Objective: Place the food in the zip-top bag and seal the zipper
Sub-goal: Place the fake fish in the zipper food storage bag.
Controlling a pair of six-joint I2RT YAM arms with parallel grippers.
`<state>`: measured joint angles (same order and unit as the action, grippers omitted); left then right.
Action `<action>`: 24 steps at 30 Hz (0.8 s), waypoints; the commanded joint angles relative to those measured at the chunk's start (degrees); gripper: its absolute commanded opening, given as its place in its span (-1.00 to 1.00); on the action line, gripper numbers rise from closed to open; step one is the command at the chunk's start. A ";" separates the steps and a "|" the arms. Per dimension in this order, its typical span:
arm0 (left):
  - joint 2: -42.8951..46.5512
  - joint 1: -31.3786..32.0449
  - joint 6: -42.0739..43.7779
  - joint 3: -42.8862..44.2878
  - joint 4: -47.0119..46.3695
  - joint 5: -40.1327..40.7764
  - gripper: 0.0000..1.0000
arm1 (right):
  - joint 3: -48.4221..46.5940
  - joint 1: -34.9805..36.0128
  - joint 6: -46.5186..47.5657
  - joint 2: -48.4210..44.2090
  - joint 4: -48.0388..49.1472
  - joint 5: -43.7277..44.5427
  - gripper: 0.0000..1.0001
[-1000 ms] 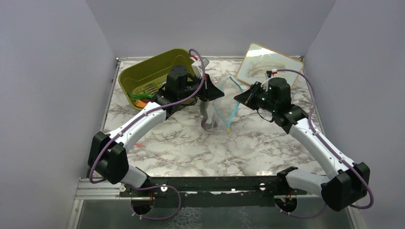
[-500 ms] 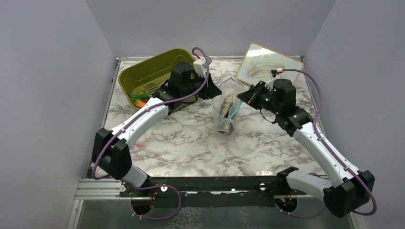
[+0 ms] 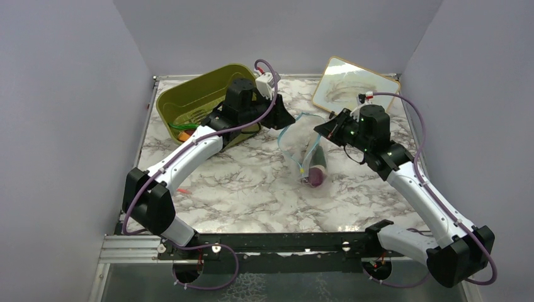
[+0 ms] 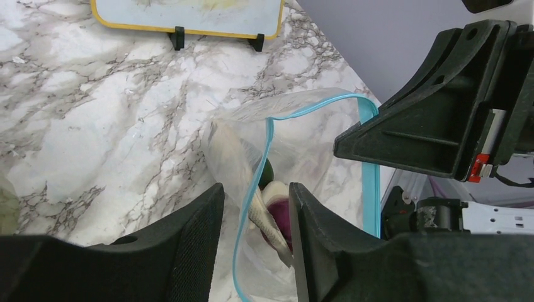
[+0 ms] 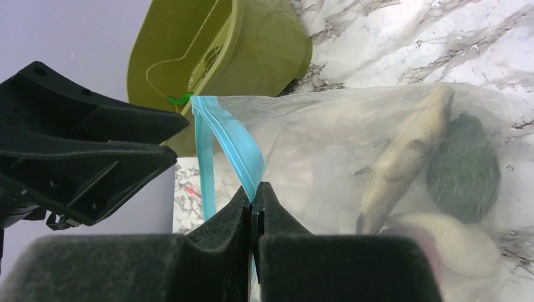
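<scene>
Food toys (image 3: 316, 173) are contained in the clear plastic bag (image 5: 315, 138), its light blue zipper strip (image 5: 236, 141) pinched by the closed right claw (image 5: 254, 192), straddled by the narrowly parted left claw (image 4: 254, 192).

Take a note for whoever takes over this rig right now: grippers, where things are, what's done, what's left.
Left gripper: open, above the mouth of the zip-top bag.
Right gripper: shut on the zipper, holding the mouth open.
Done: onion, dark green piece and pale piece are in the bag.
Left: orange food in the tub to bag, then seal the zipper.
</scene>
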<state>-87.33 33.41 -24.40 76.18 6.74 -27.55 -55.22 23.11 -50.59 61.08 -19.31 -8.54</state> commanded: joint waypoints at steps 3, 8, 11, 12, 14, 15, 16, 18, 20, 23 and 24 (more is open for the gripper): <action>0.85 0.17 1.75 1.68 1.22 2.21 0.13 | -0.69 -0.27 0.80 -1.60 1.40 1.68 -0.98; 1.40 0.08 4.49 4.83 4.68 5.98 0.54 | -0.01 -0.33 1.13 -2.08 1.66 2.23 -0.98; 1.57 -0.08 6.58 6.45 7.13 9.13 0.86 | 0.72 -0.29 1.90 -2.36 2.14 3.08 -0.98; 1.65 -0.16 7.24 7.00 7.76 10.05 0.96 | 1.12 -0.28 2.30 -2.39 2.46 3.28 -0.98; 1.55 -0.48 8.58 7.87 8.80 12.45 0.99 | 2.13 -0.27 2.88 -2.26 3.16 3.20 -0.98; 1.48 -0.67 9.11 8.25 9.20 13.19 0.99 | 2.67 -0.29 3.21 -2.20 3.61 2.80 -0.98; 1.28 -0.87 9.60 8.54 9.65 14.24 0.99 | 3.14 -0.29 3.52 -2.19 4.00 2.04 -0.99; 0.67 -1.33 10.77 9.08 10.61 17.04 0.99 | 3.79 -0.29 4.73 -1.96 4.63 0.30 -0.98; -0.09 -1.93 11.76 9.81 11.73 19.19 0.99 | 4.22 -0.27 6.09 -1.99 5.27 -0.85 -0.98; -1.10 -3.11 12.84 10.66 12.79 21.17 0.99 | 4.94 -0.27 7.96 -2.48 5.87 -1.28 -0.98; -1.33 -3.56 12.93 10.87 13.06 21.44 0.99 | 5.23 -0.28 8.69 -2.71 6.04 -1.37 -0.98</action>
<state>-87.42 31.46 -14.22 84.44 17.50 -11.46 -50.78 23.14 -45.87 59.79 -16.25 -8.21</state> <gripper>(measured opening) 0.993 0.014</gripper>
